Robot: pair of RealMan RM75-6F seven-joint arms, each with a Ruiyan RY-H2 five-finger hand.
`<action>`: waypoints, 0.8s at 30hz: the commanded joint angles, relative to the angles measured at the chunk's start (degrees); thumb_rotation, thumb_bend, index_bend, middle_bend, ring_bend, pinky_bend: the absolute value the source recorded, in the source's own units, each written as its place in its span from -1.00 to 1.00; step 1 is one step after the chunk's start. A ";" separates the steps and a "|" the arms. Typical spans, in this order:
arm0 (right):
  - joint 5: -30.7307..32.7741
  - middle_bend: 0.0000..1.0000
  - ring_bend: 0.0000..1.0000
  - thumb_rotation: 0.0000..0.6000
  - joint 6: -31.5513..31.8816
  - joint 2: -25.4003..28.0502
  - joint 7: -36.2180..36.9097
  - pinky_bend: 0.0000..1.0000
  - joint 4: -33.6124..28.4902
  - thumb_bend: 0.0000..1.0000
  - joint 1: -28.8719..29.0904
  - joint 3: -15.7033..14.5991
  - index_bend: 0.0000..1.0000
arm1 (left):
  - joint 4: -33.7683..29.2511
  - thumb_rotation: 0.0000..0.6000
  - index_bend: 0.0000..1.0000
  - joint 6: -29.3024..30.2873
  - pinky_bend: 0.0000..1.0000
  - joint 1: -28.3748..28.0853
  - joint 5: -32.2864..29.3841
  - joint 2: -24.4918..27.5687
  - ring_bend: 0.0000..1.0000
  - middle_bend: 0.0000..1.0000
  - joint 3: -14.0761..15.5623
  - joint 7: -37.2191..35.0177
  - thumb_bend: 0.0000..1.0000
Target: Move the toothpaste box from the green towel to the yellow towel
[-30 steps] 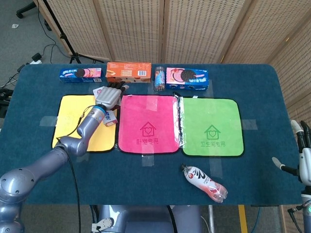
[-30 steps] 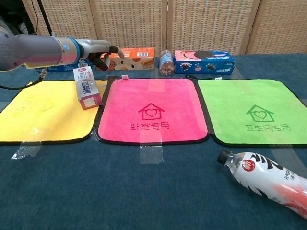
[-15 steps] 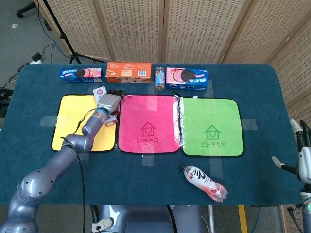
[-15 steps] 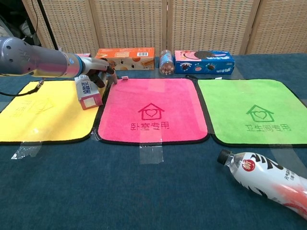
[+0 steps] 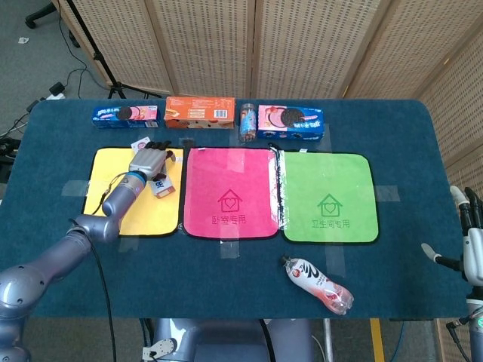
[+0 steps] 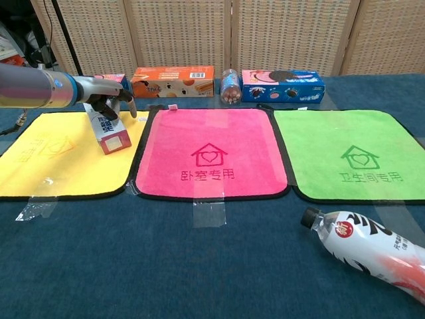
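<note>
The toothpaste box [image 6: 110, 133], white with a red end, lies slantwise on the right part of the yellow towel [image 6: 46, 159], close to its right edge. My left hand [image 6: 106, 101] reaches in from the left and its fingers curl over the box's far end, hiding it. In the head view the same left hand [image 5: 147, 160] covers most of the toothpaste box [image 5: 159, 185] on the yellow towel [image 5: 106, 204]. The green towel [image 5: 328, 196] on the right lies bare. My right hand [image 5: 469, 243] hangs open off the table's right edge.
A pink towel [image 6: 209, 153] lies between the yellow and green ones. Along the back stand a blue cookie box [image 5: 124, 115], an orange box [image 6: 172, 81], a can [image 6: 230, 86] and another blue cookie box [image 6: 282, 85]. A bottle [image 6: 368, 246] lies at the front right.
My left hand came down from behind the box onto its top and took hold of it. Box and hand then shifted left, further onto the yellow towel. The right hand stayed still.
</note>
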 commanded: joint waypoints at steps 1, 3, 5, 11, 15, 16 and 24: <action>-0.17 -1.00 -1.00 1.00 0.02 0.13 0.20 -1.00 -0.12 -1.00 -0.06 -0.06 -1.00 | -6.32 0.65 -0.39 3.17 -0.90 3.35 2.44 4.50 -0.95 -0.90 0.91 -1.51 1.00; -0.39 -1.00 -1.00 1.00 0.16 0.30 0.51 -1.00 -0.24 -1.00 -0.21 -0.12 -1.00 | -7.89 0.65 -0.39 4.34 -0.90 4.20 3.44 5.53 -0.95 -0.90 1.84 -0.97 1.00; -0.46 -1.00 -1.00 1.00 0.30 0.45 0.81 -1.00 -0.35 -1.00 -0.35 -0.11 -1.00 | -9.77 0.65 -0.39 4.93 -0.90 5.14 3.67 6.61 -0.95 -0.90 2.33 -1.20 1.00; -1.15 -1.00 -1.00 1.00 0.60 0.73 1.15 -1.00 -0.78 -1.00 -0.59 -0.32 -1.00 | -14.78 0.65 -0.38 5.60 -0.90 7.04 4.27 10.11 -0.95 -0.88 3.68 -1.60 1.00; -1.56 -1.00 -1.00 1.00 0.82 0.82 1.15 -1.00 -1.04 -1.00 -0.74 -0.49 -1.00 | -16.94 0.65 -0.38 5.79 -0.90 7.52 4.18 11.57 -0.95 -0.88 4.07 -1.79 1.00; -1.57 -1.00 -1.00 1.00 0.86 0.82 1.14 -1.00 -1.05 -1.00 -0.77 -0.50 -1.00 | -17.33 0.65 -0.38 5.70 -0.90 7.55 4.20 11.83 -0.95 -0.88 4.22 -1.73 1.00; -1.80 -1.00 -1.00 1.00 1.19 1.16 1.72 -1.00 -1.36 -1.00 -1.04 -0.47 -1.00 | -23.37 0.65 -0.38 6.51 -0.90 8.38 2.87 15.96 -0.95 -0.88 7.21 1.33 1.00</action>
